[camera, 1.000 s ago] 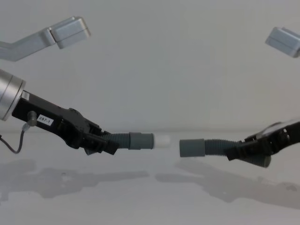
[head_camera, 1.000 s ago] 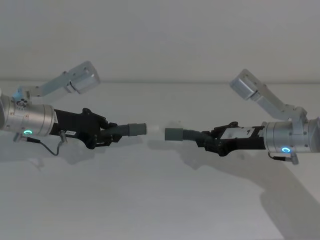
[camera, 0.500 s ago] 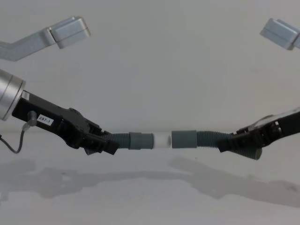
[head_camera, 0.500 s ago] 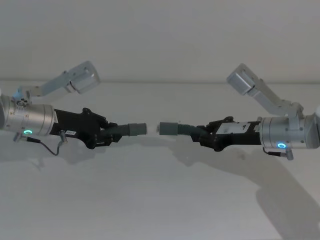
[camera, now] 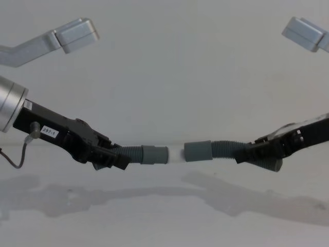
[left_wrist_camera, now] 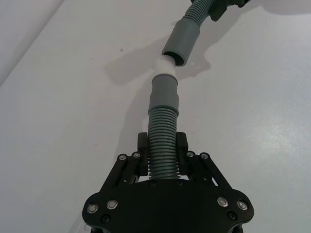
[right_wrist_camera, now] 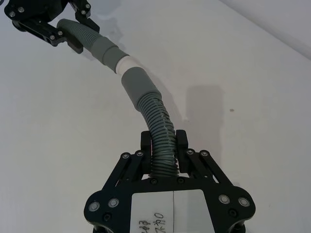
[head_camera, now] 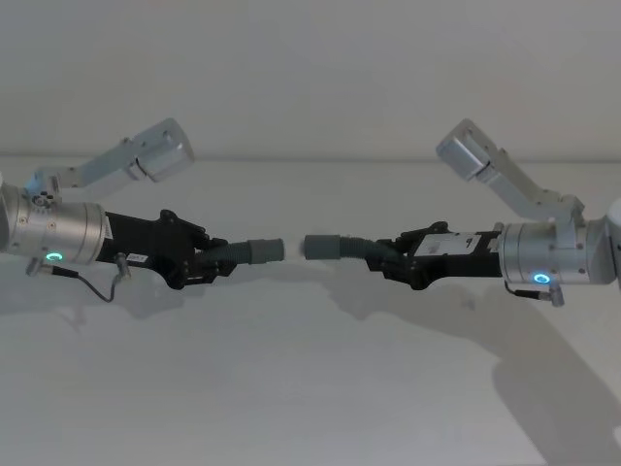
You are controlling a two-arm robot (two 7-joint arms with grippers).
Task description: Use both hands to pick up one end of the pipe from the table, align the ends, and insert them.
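Two dark grey ribbed pieces of the pipe hang above the table (head_camera: 310, 388), end to end. My left gripper (head_camera: 209, 260) (camera: 119, 158) (left_wrist_camera: 163, 162) is shut on the left piece's ribbed hose (left_wrist_camera: 163, 138). Its grey cuff (camera: 154, 155) (left_wrist_camera: 164, 92) carries a white tip (camera: 176, 154) (left_wrist_camera: 164, 68). My right gripper (head_camera: 390, 260) (camera: 248, 153) (right_wrist_camera: 163, 155) is shut on the right piece's hose (right_wrist_camera: 158, 119). That piece's cuff (camera: 198, 151) (right_wrist_camera: 138, 85) meets the white tip at its mouth, at a slight angle.
Silver arm links rise at the upper left (head_camera: 155, 150) and upper right (head_camera: 471, 150). A thin cable (head_camera: 102, 283) loops under the left wrist. Shadows of both arms fall on the white table below, and a plain wall stands behind.
My right gripper has carried its pipe piece leftward and slightly up, closing the gap until its cuff reaches the white tip. The left arm and its piece have stayed still.
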